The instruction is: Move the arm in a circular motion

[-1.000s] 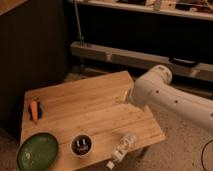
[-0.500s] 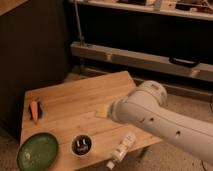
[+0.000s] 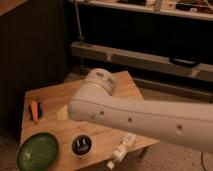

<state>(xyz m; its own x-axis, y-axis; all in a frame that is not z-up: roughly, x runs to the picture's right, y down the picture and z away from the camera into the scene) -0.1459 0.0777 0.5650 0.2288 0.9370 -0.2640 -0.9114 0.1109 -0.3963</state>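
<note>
The arm (image 3: 135, 117) is large, glossy and white, with small dark screw holes. It reaches in from the right edge across the wooden table (image 3: 50, 97). Its rounded joint (image 3: 97, 85) hangs over the table's middle. The gripper (image 3: 62, 113) shows only as a pale beige tip at the arm's left end, high over the table; the rest is hidden behind the arm.
On the table are an orange carrot-like item (image 3: 34, 111) at the left, a green plate (image 3: 37, 151) at the front left, a dark cup (image 3: 81, 145) and a white bottle (image 3: 122, 148) lying on its side near the front edge. A metal rack (image 3: 145, 57) stands behind.
The arm has swung left and nearer the camera. It now covers much of the table's right half, and its joint has moved from the table's right edge to the middle.
</note>
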